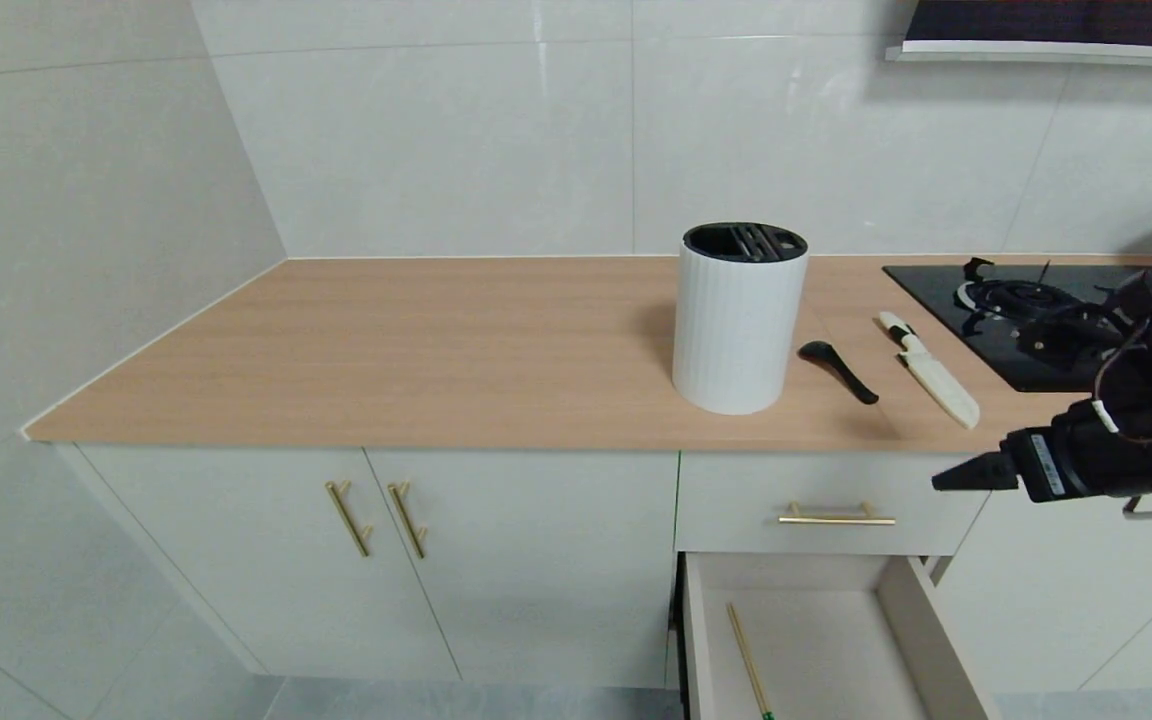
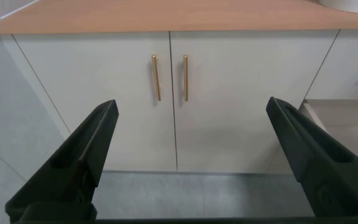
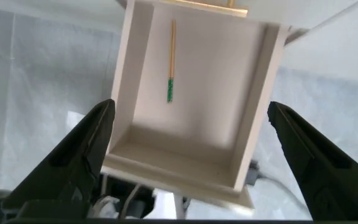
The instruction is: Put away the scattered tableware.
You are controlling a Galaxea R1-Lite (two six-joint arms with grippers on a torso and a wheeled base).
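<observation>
On the wooden counter (image 1: 436, 350) stands a white ribbed utensil holder (image 1: 739, 325) with a black slotted top. Right of it lie a black spoon (image 1: 838, 370) and a white-handled knife (image 1: 929, 372). Below the counter a drawer (image 1: 901, 620) is pulled out, with a thin wooden chopstick (image 1: 748, 662) in it. The right wrist view looks down into the drawer (image 3: 185, 180) at the green-tipped chopstick (image 3: 171, 62). My right gripper (image 1: 971, 472) (image 3: 191, 111) hangs open and empty above the drawer, off the counter's front edge. My left gripper (image 2: 191, 107) is open and empty, low before the cabinet doors.
A black gas hob (image 1: 1026, 310) is set into the counter at the right, close to the knife. Two cabinet doors with gold handles (image 2: 169, 78) are shut, and a shut drawer with a gold handle (image 1: 836, 518) sits above the open one. Tiled walls bound the counter.
</observation>
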